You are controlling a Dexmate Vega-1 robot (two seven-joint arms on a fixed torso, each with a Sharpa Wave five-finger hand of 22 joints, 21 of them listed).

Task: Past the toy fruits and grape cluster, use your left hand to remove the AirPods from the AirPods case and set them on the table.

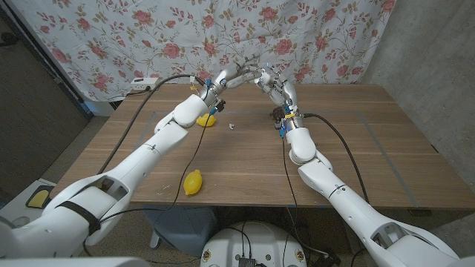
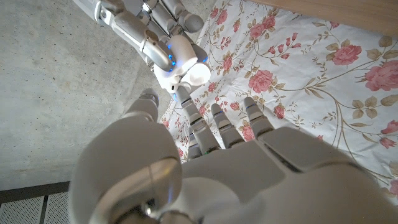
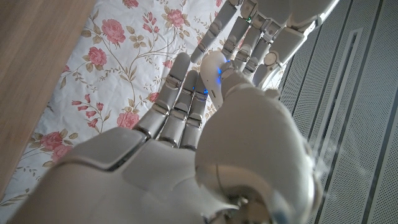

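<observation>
The AirPods case (image 2: pixel 191 73) is seen as a small white rounded body held off the table at its far side, against the floral cloth (image 1: pixel 111 37); it is gripped in the fingertips of the right hand (image 1: pixel 276 83); in the head view it can just be made out between the two hands. Its lid state, long axis and facing cannot be determined; much of its surface is covered by the gripping fingers (image 3: pixel 186 93); no earbud can be distinguished.

The left hand (image 1: pixel 231 74) is raised opposite, its fingers (image 2: pixel 219 121) extended and apart, nothing seen held; one fingertip is placed just beside the case, and contact cannot be confirmed.

On the wooden table (image 1: pixel 371 148) a small white item (image 1: pixel 232 126) is noted below the hands, too small to be identified; a yellow toy lemon (image 1: pixel 193 182) lies nearer; a second yellow fruit (image 1: pixel 206 119) is partly hidden by the left arm; a dark object (image 1: pixel 278 113) beside the right wrist is indistinct.
</observation>
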